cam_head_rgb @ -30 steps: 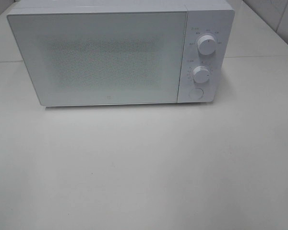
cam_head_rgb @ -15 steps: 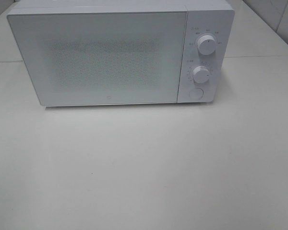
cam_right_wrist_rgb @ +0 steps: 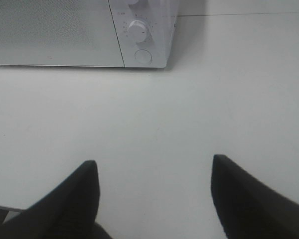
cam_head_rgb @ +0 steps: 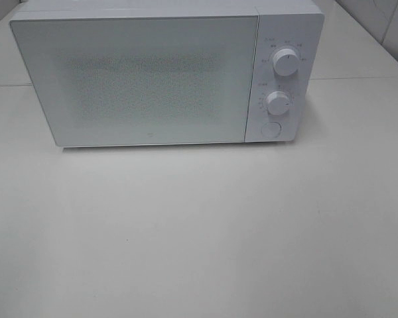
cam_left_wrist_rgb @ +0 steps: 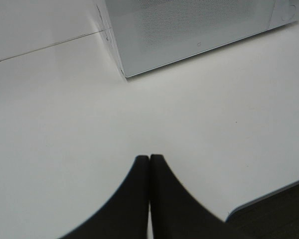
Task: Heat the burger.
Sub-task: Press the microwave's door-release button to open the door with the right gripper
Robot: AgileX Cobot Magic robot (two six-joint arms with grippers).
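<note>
A white microwave (cam_head_rgb: 152, 79) stands on the table (cam_head_rgb: 199, 232) toward its far edge, its long side running parallel to that edge and its front turned to the near edge. Its door (cam_head_rgb: 136, 79) is closed, and the speckled window lets nothing inside be made out. The burger shows in none of the views, so its place, the way it points and its long axis cannot be told. On the control panel to the right of the door sit an upper knob (cam_head_rgb: 284, 62), a lower knob (cam_head_rgb: 277, 103) and a round button (cam_head_rgb: 270, 130) beneath them. Small characters and tick marks ring both knobs, but they are too small to read. A tiny mark (cam_head_rgb: 150, 138) low on the door's middle is also illegible. The left gripper (cam_left_wrist_rgb: 149, 164) hangs over the table near its near edge with its two dark fingers pressed together and nothing between them. The right gripper (cam_right_wrist_rgb: 154, 167) hangs over the table facing the control panel, its fingers spread wide apart and empty.
</note>
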